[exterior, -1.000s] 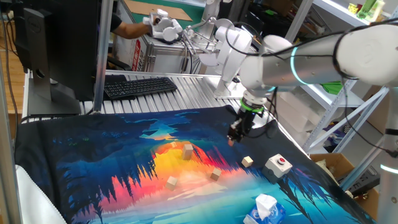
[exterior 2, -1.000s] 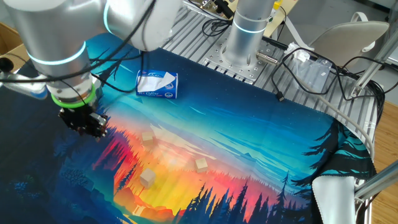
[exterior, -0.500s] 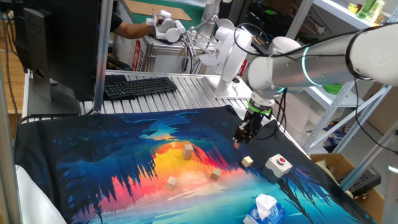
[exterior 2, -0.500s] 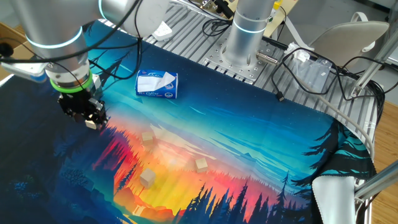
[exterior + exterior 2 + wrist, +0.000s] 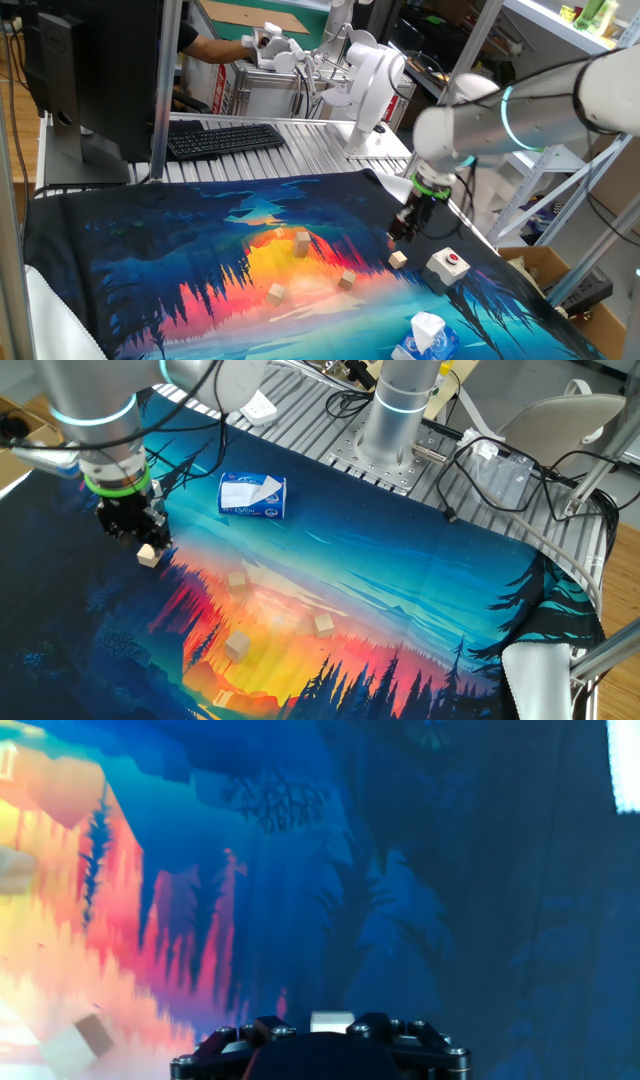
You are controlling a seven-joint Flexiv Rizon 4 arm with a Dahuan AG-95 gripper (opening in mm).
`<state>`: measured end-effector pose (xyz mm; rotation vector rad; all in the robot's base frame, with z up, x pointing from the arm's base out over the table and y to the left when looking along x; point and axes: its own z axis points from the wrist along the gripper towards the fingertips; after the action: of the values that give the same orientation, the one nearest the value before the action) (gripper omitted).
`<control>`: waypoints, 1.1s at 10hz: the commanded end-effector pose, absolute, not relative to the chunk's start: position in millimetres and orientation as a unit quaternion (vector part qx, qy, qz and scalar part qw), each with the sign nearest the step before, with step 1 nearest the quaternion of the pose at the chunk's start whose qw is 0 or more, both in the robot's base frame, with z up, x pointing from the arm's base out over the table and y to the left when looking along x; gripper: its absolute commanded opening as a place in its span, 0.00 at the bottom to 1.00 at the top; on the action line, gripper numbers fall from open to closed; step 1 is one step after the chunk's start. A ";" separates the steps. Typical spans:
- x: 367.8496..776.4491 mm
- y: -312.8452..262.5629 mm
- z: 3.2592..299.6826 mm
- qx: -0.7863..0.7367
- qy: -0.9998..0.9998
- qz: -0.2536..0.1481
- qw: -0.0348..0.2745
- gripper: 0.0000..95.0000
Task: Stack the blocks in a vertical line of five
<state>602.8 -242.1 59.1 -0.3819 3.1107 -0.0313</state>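
Several pale tan wooden blocks lie apart on the painted mat: one (image 5: 398,259) by the gripper and others (image 5: 347,279) (image 5: 302,241) (image 5: 276,293) further left. In the other fixed view the near block (image 5: 150,555) lies just below the fingers, with others (image 5: 237,579) (image 5: 323,624) (image 5: 237,646) spread out. My gripper (image 5: 403,230) hovers just above and beside the near block, also in the other fixed view (image 5: 135,532). Its jaws look spread and hold nothing. In the hand view a block (image 5: 82,1038) shows at lower left and a pale patch (image 5: 332,1020) sits at the gripper body.
A white box with a red button (image 5: 448,264) stands right of the near block. A blue-and-white carton (image 5: 425,335) lies at the mat's front, also in the other fixed view (image 5: 252,495). A keyboard (image 5: 225,138) and the arm's base (image 5: 400,420) sit beyond the mat.
My gripper has moved across the mat toward the white box and now hangs over the block beside it. The blocks have not moved.
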 end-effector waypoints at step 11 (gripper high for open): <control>585.5 -253.5 27.0 -0.121 0.992 0.000 0.016 0.60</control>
<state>584.4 -253.6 26.2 -0.3784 3.0843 0.0007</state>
